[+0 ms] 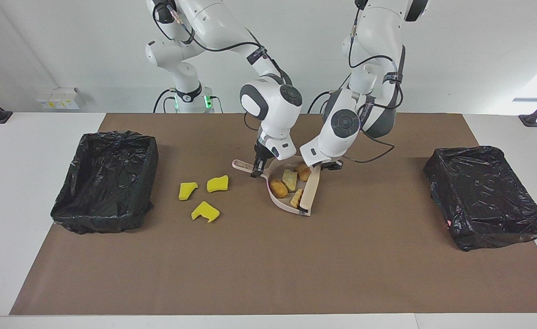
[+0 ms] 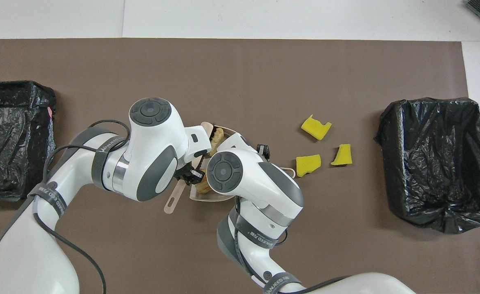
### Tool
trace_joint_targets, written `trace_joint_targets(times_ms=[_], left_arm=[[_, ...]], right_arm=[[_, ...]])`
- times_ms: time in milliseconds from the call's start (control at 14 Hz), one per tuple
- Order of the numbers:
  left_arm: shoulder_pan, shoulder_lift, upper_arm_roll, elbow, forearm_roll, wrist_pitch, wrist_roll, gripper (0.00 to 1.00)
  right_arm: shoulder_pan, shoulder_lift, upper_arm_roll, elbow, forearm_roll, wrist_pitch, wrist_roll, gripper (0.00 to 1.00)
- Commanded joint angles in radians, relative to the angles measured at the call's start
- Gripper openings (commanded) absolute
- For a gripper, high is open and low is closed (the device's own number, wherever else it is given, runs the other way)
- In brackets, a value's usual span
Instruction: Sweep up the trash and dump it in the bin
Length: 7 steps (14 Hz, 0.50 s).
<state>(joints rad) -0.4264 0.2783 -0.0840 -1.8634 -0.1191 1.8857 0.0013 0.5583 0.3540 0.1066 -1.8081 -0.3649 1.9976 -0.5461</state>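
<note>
- The right gripper [image 1: 257, 170] was clenched on the handle of the beige dustpan [image 1: 291, 206], which lay flat on the brown mat [image 1: 268, 265] near the middle of the table.
- The left gripper [image 1: 325, 165] was clamped on the handle of a small brush [image 1: 311, 187], holding it slantwise, with the dark bristle end down at the dustpan's open lip.
- Four tan-orange bread chunks [image 1: 279, 187] sat inside the dustpan: three grouped toward its closed end and one pressed right against the brush.
- In the overhead view the two wrists covered most of the pan; only part of its rim [image 2: 228, 131] and two chunks [image 2: 217, 135] showed between them, with the brush's handle end [image 2: 173, 201] poking out nearer to the robots.
- Three yellow sponge pieces [image 1: 205, 211] lay loose on the mat, between the dustpan and the bin at the right arm's end of the table, apart from the pan.
- Two of those sponges [image 2: 308, 164] lay side by side nearer to the robots, and the third [image 2: 316, 127] lay a little farther from them.
- A black-lined bin [image 1: 106, 180] stood at the right arm's end of the table, nothing yellow or tan showing in it.
- A second black-lined bin [image 1: 485, 196] stood at the left arm's end, well apart from the dustpan.
</note>
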Motion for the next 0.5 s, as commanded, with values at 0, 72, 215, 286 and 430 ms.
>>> trace_joint_targets(times_ms=[0,72,215,286,430], left_arm=[[0.021,-0.021,0.013,0.001,-0.017,-0.020,0.019,0.00],[0.044,-0.019,0.015,-0.002,-0.016,-0.010,0.055,0.00],[0.107,-0.014,0.017,-0.003,-0.016,-0.010,0.137,0.00],[0.116,-0.016,0.017,-0.003,-0.013,-0.013,0.150,0.00],[0.117,-0.018,0.017,-0.008,-0.008,-0.013,0.151,0.00]], right_arm=[[-0.011,-0.014,0.005,-0.016,-0.009,-0.003,0.038,0.00],[-0.011,-0.014,0.005,-0.016,-0.009,-0.005,0.038,0.00],[-0.011,-0.014,0.005,-0.014,-0.009,-0.006,0.040,0.00],[-0.011,-0.015,0.007,-0.014,-0.009,-0.008,0.049,0.00],[-0.006,-0.015,0.005,-0.014,-0.009,-0.008,0.093,0.00]])
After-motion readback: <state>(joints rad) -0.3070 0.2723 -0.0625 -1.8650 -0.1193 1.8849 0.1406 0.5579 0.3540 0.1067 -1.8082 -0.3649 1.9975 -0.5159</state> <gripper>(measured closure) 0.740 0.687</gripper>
